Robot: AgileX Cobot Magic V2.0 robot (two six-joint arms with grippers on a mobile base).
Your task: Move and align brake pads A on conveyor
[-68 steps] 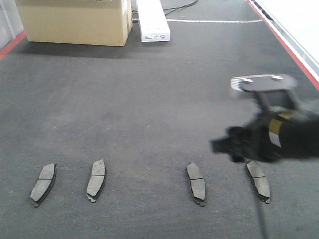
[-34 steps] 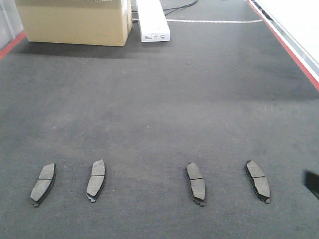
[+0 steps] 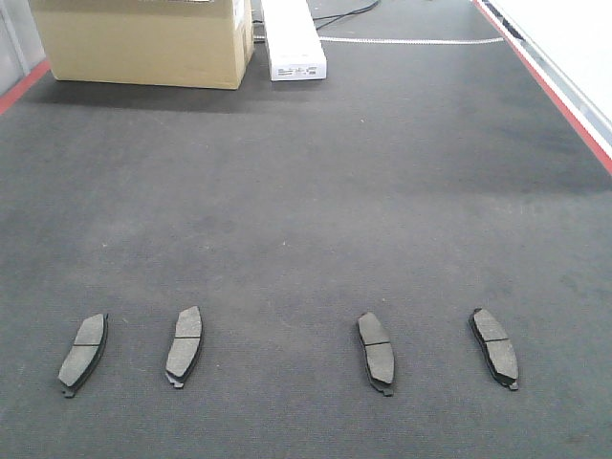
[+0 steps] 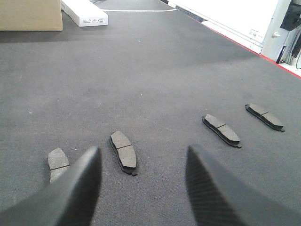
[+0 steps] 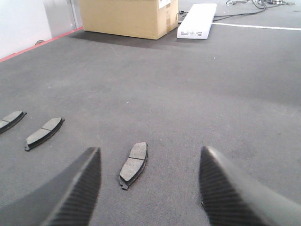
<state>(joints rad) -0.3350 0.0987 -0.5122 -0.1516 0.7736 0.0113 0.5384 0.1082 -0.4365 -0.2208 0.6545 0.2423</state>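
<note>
charcoal felt belt [image 3: 306, 191] carries all four brake pads [image 3: 374, 352] in a loose row near the front edge, each lying flat and slightly tilted, well apart, likely set out for even spacing. left gripper [image 4: 141, 181] and right gripper [image 5: 148, 186] both hang with fingers spread and empty, clear of the pads. cardboard box [image 3: 143, 43] sits far back.

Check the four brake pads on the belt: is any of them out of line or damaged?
No damage shows. The four brake pads lie in one row on the conveyor, but the left pair tilts one way, the right pair the other, and the middle gap is wider.
</note>
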